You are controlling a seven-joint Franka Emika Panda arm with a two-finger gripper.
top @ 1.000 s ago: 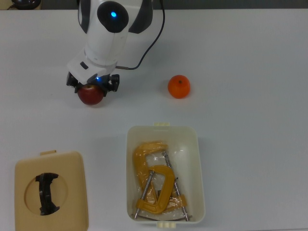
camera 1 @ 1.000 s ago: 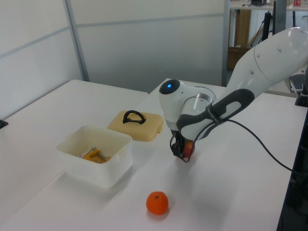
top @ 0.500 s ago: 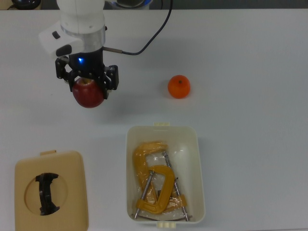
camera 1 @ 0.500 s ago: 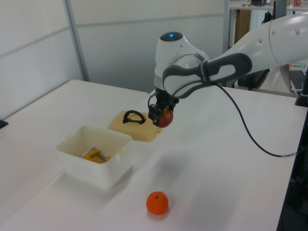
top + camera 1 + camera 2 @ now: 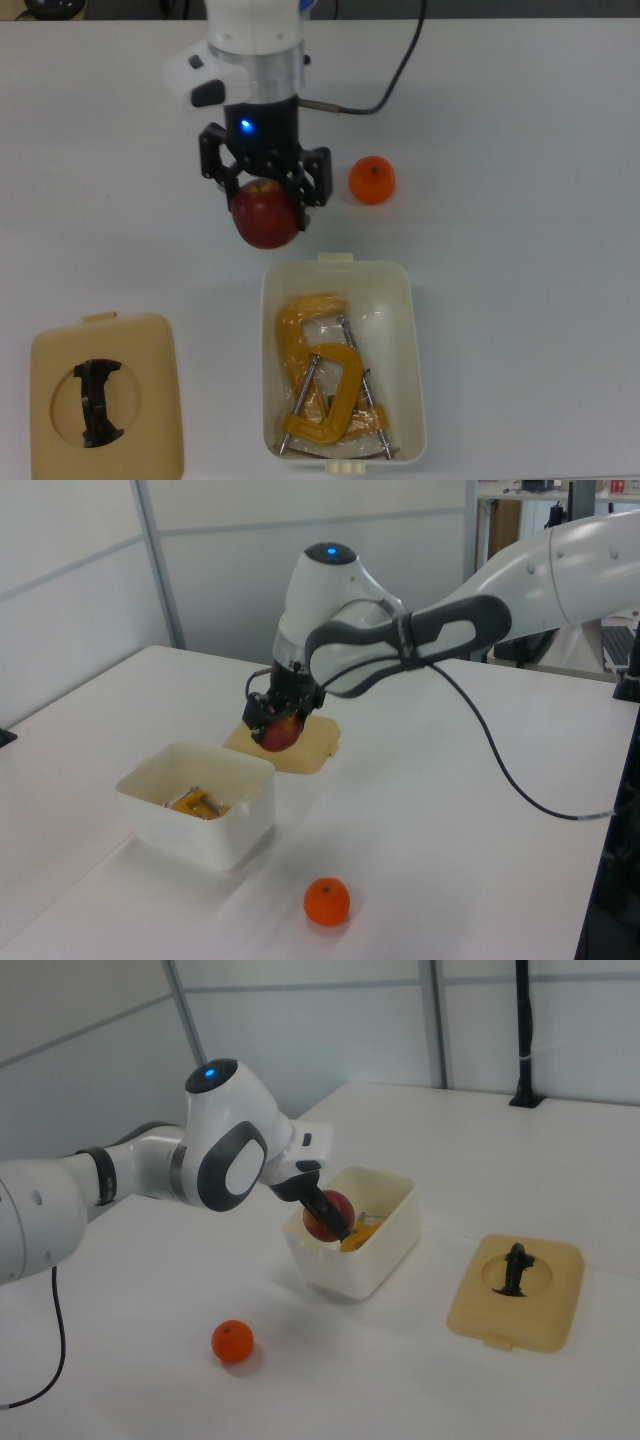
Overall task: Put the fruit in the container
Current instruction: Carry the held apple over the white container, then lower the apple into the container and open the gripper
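Relocated since 0.5 s ago: black two-finger hand (image 5: pixel 265 190) gripping dark red round apple (image 5: pixel 265 215), now lifted clear of the white bench (image 5: pixel 520 200). Cream-white rectangular plastic tub (image 5: pixel 415 340) just below-ahead. Bright orange citrus (image 5: pixel 372 180) beside hand, awaiting pickup.

The top view looks straight down; the left and right views look at the container roughly at right angles to each other.

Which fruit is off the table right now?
The apple, held in the gripper beside the tub. The orange sits on the table.
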